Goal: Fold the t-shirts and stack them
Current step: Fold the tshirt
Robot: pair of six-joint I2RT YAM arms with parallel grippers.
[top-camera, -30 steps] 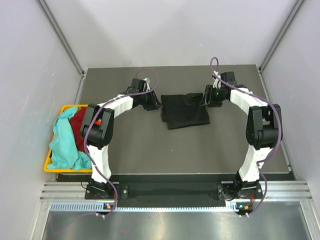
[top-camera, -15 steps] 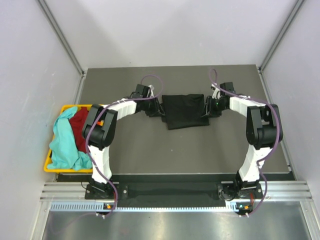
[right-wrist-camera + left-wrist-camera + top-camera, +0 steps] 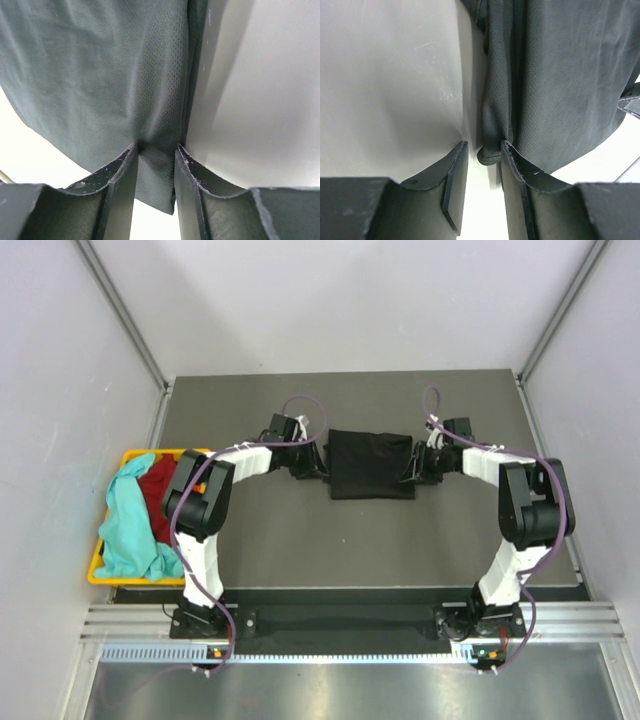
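**First shirt part-folded, two more not begun**

The black t-shirt (image 3: 372, 462) lies on the bench (image 3: 300, 540), well to the right of the yellow basket (image 3: 93, 575), as a compact, roughly square packet, so its fold looks far along but not finished. The right end effector (image 3: 156, 150) straddles, with parted fingers, the shirt's edge farthest from the basket. The left end effector (image 3: 482, 150) has the basket-side hem between its narrowly parted fingers, but I cannot tell whether it is clamped. Inside the basket, the teal t-shirt (image 3: 125, 525) and the red t-shirt (image 3: 160, 495) lie crumpled and unfolded. No stack exists yet, and no orange shirt is visible.
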